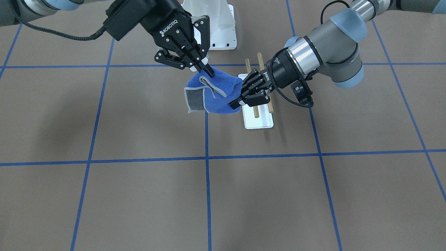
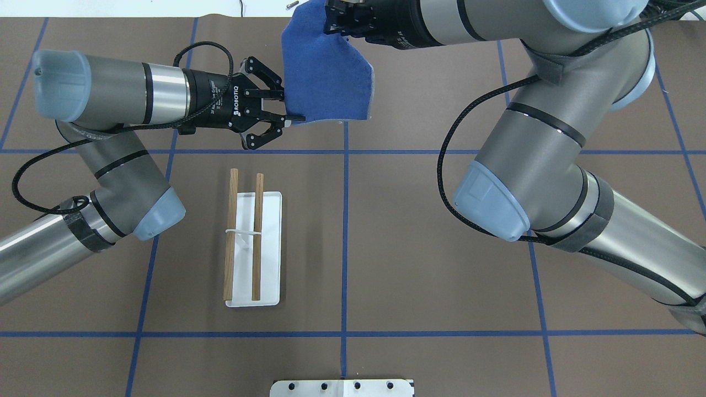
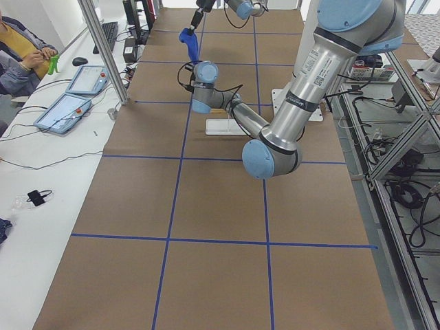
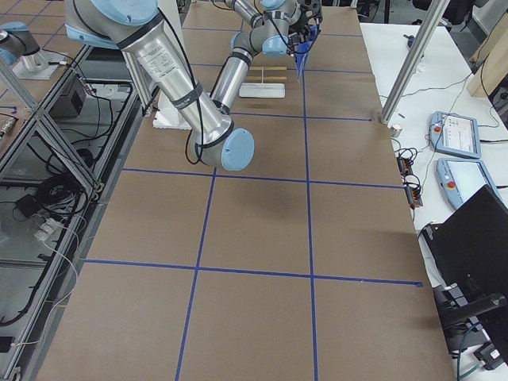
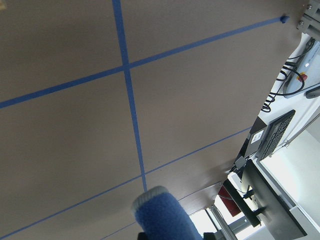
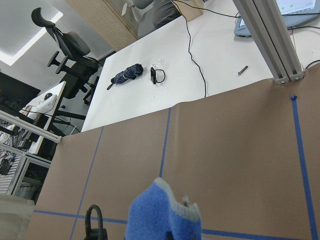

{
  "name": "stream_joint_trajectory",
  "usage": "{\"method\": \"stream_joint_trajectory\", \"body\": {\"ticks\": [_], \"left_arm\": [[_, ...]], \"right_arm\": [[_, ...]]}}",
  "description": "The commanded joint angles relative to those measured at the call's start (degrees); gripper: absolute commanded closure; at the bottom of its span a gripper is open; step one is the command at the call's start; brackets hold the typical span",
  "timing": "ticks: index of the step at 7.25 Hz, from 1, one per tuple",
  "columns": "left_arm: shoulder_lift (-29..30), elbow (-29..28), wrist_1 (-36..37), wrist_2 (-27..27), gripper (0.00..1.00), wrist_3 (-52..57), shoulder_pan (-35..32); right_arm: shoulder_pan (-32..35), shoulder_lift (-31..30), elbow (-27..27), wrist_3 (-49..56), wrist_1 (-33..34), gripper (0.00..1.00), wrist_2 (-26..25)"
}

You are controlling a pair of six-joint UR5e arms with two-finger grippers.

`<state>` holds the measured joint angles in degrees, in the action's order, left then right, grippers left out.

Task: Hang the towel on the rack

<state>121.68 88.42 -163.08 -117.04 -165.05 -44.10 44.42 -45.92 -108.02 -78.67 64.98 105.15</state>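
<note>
The bright blue towel with pale edging hangs in the air between both grippers. It also shows in the overhead view. My right gripper is shut on the towel's upper edge and holds it high. My left gripper is closing on a lower corner. The rack has a white base and two parallel wooden rods. It stands on the table beneath my left arm, nearer the robot than the towel. Each wrist view shows a blue towel tip.
A white mounting plate sits at the robot's edge of the table. Blue tape lines cross the brown table. A white desk with tablets and a seated person lies beyond the far edge.
</note>
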Motion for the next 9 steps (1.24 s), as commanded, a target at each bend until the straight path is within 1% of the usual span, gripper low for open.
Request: {"method": "stream_joint_trajectory", "body": {"ticks": [1, 2, 3, 4, 6, 7, 8, 9], "left_arm": [[-0.5, -1.8, -3.6, 0.1, 1.0, 4.6, 0.5], [0.1, -2.5, -3.5, 1.4, 1.0, 5.3, 0.4], [0.2, -3.0, -3.6, 4.9, 1.0, 5.3, 0.4], [0.7, -3.9, -3.6, 7.0, 1.0, 5.9, 0.4], [0.8, -3.8, -4.2, 6.9, 1.0, 7.6, 0.4], [0.7, -3.5, -5.0, 6.9, 1.0, 14.0, 0.4], [-0.3, -1.9, -6.7, 6.6, 1.0, 29.7, 0.3], [-2.0, 0.0, -6.5, 6.7, 1.0, 46.7, 0.3]], "right_arm": [[0.1, -0.4, -0.1, -2.3, 0.5, 0.13, -0.5], [-0.3, -1.7, -1.3, -3.4, 0.5, 0.0, -1.8], [-0.6, -3.6, -3.5, -3.4, 0.5, 0.0, -1.8], [-0.6, -5.1, -4.9, -3.4, 0.5, 0.0, -1.8], [-0.5, -6.7, -6.7, -3.3, 0.6, 0.0, -1.9], [-0.5, -7.1, -6.8, -3.3, 0.6, 0.0, -1.9], [-0.5, -7.3, -6.7, -2.9, 0.4, 0.0, -1.9], [-0.4, -7.7, -6.6, -2.6, 0.3, 0.0, -1.9]]}}
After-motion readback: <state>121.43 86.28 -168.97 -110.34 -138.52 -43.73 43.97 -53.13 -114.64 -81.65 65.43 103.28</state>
